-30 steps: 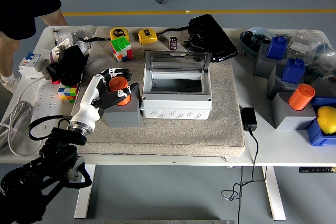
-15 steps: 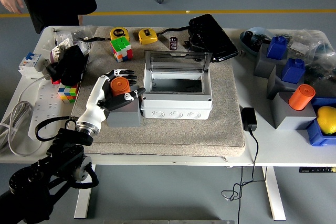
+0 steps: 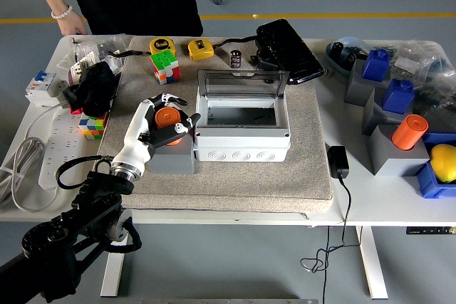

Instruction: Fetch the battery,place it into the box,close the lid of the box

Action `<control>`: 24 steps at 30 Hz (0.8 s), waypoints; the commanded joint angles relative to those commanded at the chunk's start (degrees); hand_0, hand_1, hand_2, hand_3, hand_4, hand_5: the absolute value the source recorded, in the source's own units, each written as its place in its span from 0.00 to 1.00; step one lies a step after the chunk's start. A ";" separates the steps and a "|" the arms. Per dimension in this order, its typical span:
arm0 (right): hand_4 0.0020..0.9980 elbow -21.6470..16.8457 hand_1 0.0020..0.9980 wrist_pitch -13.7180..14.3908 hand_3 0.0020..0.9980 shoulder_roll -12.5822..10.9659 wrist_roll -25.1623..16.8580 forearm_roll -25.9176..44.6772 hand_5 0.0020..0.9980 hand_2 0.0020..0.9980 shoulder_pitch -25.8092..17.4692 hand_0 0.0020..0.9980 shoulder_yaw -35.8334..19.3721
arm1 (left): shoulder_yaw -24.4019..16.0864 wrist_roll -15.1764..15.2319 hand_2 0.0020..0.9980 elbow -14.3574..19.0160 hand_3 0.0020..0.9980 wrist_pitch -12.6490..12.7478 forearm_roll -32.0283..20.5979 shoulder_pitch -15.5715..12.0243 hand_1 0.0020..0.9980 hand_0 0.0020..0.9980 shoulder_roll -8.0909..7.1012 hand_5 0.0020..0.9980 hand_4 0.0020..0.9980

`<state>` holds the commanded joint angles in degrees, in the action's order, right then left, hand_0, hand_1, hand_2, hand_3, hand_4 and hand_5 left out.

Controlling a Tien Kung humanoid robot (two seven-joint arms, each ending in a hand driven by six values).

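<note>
Beside the box (image 3: 242,133) | left robot hand (image 3: 165,120) is curling around orange battery (image 3: 167,117) | firm the grip before lifting

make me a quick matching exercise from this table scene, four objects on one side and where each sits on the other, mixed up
Objects:
1. orange cylindrical battery in the left hand
2. white plastic box with clear lid
3. yellow ball
4. multicoloured puzzle cube

Places:
A. far right edge, in a blue bin
B. far left part of the beige mat, beside yellow tape measures
C. centre of the mat, lid raised
D. over a grey block, just left of the box

Pairs: 1-D, 2-C, 3-A, 4-B
</note>
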<state>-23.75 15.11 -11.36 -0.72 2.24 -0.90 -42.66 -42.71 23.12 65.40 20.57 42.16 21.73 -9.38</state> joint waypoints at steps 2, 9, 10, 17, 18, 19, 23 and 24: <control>0.99 0.00 0.65 0.26 0.58 -0.01 -0.38 0.06 0.57 0.65 0.01 0.61 0.00 | 0.04 0.15 0.25 -0.22 0.28 -0.13 -0.54 0.11 0.21 0.25 0.13 0.00 0.71; 0.99 -0.04 0.64 0.88 0.58 0.01 -1.40 0.20 0.57 0.65 0.08 0.61 -0.26 | 0.07 0.67 0.20 -0.19 0.21 0.16 -0.96 0.50 0.18 0.24 0.17 0.00 0.60; 0.99 -0.05 0.64 0.93 0.58 0.02 -1.51 0.20 0.57 0.65 0.09 0.61 -0.30 | -0.09 0.68 0.20 -0.10 0.21 0.15 -0.87 0.50 0.18 0.24 0.15 0.00 0.60; 0.99 -0.04 0.64 1.10 0.58 0.02 -1.99 0.31 0.57 0.64 0.08 0.61 -0.29 | -3.10 -0.87 0.17 4.13 0.20 0.58 3.60 -0.12 0.14 0.21 -1.12 0.00 0.61; 0.99 -0.03 0.64 1.11 0.58 0.01 -2.03 0.32 0.57 0.64 0.06 0.61 -0.29 | -3.43 -1.26 0.17 4.93 0.20 0.68 4.55 -0.17 0.14 0.21 -1.38 0.00 0.61; 0.99 -0.02 0.64 1.12 0.58 0.00 -2.07 0.35 0.57 0.64 0.04 0.61 -0.29 | -3.65 -1.76 0.17 5.86 0.20 0.80 5.52 -0.16 0.14 0.21 -1.70 0.00 0.61; 0.99 0.06 0.64 1.06 0.58 -0.06 -2.11 0.49 0.57 0.64 0.08 0.61 -0.22 | -1.94 -5.00 0.16 9.63 0.20 2.50 11.18 1.05 0.13 0.21 -3.29 0.00 0.77; 0.99 0.05 0.64 1.06 0.58 -0.12 -2.13 0.48 0.57 0.64 0.25 0.61 -0.27 | -0.73 -6.65 0.16 10.30 0.20 2.99 13.03 2.08 0.13 0.21 -3.75 0.00 0.77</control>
<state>-23.70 16.16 -11.48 -2.85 2.72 -0.65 -42.93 -43.44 16.46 75.70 23.57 55.18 23.81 -13.13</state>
